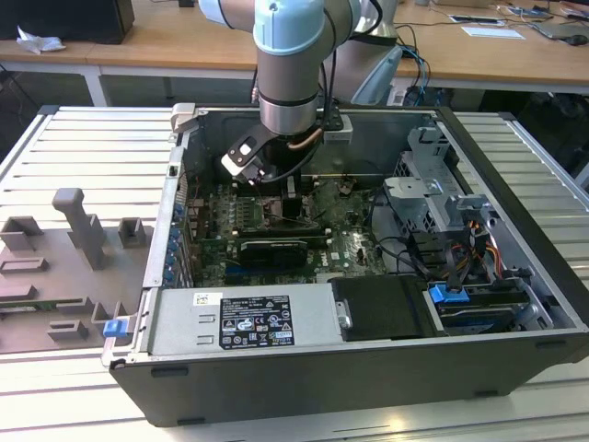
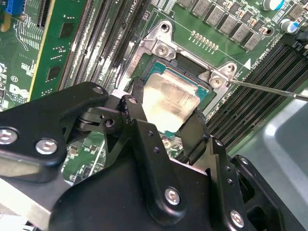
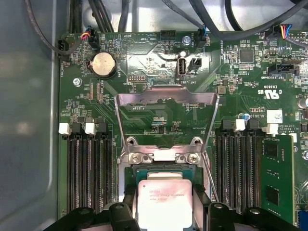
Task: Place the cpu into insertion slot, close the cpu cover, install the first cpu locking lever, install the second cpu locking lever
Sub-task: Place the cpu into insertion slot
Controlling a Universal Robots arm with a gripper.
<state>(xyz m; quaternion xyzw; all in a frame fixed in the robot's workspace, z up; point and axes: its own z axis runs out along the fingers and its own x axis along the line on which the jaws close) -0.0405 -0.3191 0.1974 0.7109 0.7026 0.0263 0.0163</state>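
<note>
Gripper (image 2: 166, 111): fingers narrowed onto two opposite edges of the cpu (image 2: 169, 98), gripping it.
Cpu: between the fingertips, lying in or just above the insertion slot (image 2: 159, 45); whether it was seated could not be told.
Cpu cover (image 3: 166, 98): swung open, standing just beyond the fingertips, past the slot.
Locking lever (image 2: 269, 90): thin rod beside the fingers, apparently unlatched.
Progress: placement under way; cover and both levers not yet done.

Black pincer (image 2: 167, 103) clamped on the cpu (image 2: 169, 96), one finger against each of two opposite edges, silver top facing up. The cpu sits over the insertion slot (image 2: 161, 45); seated or not, unclear. The slot's silver frame lies just beyond the fingertips. A thin locking lever (image 2: 269, 89) angles away past one finger, across black memory slots (image 2: 272, 60).
</note>
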